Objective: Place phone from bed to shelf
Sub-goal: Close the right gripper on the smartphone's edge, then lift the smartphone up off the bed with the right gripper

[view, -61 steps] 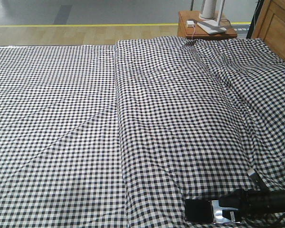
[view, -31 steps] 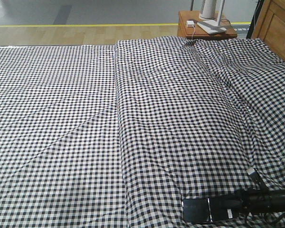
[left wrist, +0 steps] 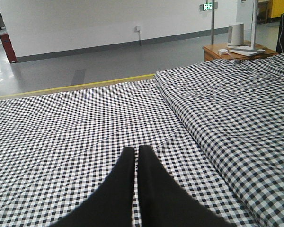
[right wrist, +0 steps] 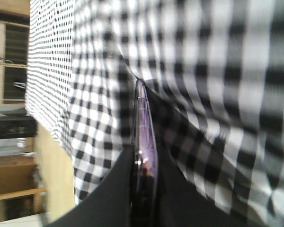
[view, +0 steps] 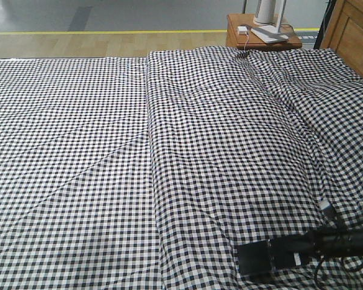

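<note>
Gingham in black and white fills nearly all of the front view. The bed (view: pixel 109 151) runs wide, its cover rumpled higher toward the right. Beyond its far corner a reddish-brown bedside counter (view: pixel 236 37) carries a few white items (view: pixel 269 30). Near the bottom edge the phone (view: pixel 253 260) sits low over the fabric. My right end effector (view: pixel 273 257) extends in from the right, clamped on the end nearest the arm. I take it by its broad faces because, as I judge it, a flat slab on soft bedding offers no other purchase. Whether it is clear of the cover I cannot tell from this view. From the left wrist, my left end effector (left wrist: pixel 134 151) hovers over the bed, pressed closed with nothing in it. I judge it is held aside because one arm is enough for so light a thing. From the right wrist, the phone shows edge-on with a purplish sheen, pinched between my dark fingers (right wrist: pixel 113 198), with blurred checks behind it. At the left edge, pale wooden boards (right wrist: pixel 9 191) with dark gaps may be the shelf. They are too blurred to tell what, if anything, sits in those compartments.
</note>
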Controlling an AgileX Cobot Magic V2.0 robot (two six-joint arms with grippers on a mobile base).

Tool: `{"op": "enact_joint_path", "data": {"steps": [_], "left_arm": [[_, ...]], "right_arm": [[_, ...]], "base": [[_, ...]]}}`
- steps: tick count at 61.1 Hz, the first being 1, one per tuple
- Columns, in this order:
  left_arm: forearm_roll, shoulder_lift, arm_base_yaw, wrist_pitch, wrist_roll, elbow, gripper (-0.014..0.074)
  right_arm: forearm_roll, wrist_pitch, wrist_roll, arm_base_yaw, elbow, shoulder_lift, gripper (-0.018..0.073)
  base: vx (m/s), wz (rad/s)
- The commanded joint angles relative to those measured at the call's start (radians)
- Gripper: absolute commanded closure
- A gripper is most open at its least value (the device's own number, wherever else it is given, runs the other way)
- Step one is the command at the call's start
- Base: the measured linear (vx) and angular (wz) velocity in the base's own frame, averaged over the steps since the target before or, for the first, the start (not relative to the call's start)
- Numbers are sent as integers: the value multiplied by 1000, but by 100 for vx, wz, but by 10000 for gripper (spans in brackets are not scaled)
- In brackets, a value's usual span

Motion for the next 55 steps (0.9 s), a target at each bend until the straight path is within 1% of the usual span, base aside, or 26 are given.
{"op": "enact_joint_path", "data": {"steps": [1, 13, 22, 30, 40, 55], "left_arm": [[-9, -4, -3, -72, -6, -23, 595], [-9, -4, -3, -72, -6, -23, 595], [-9, -4, -3, -72, -6, -23, 595], [-9, -4, -3, -72, -6, -23, 595], [-9, -4, -3, -72, -6, -23, 595], [-9, -4, -3, -72, -6, -23, 595]], "right_arm": [[-7, 176, 31, -3, -2, -136, 568], [-38, 176, 152, 1, -2, -334, 563], [-2, 176, 175, 12, -2, -513, 563], [30, 176, 219, 31, -2, -667, 563], [45, 176, 251, 108, -2, -827, 563], [40, 176, 274, 284, -2, -1010, 563]], "base": [[0, 0], [0, 0], [0, 0], [0, 0], [0, 0], [0, 0]]}}
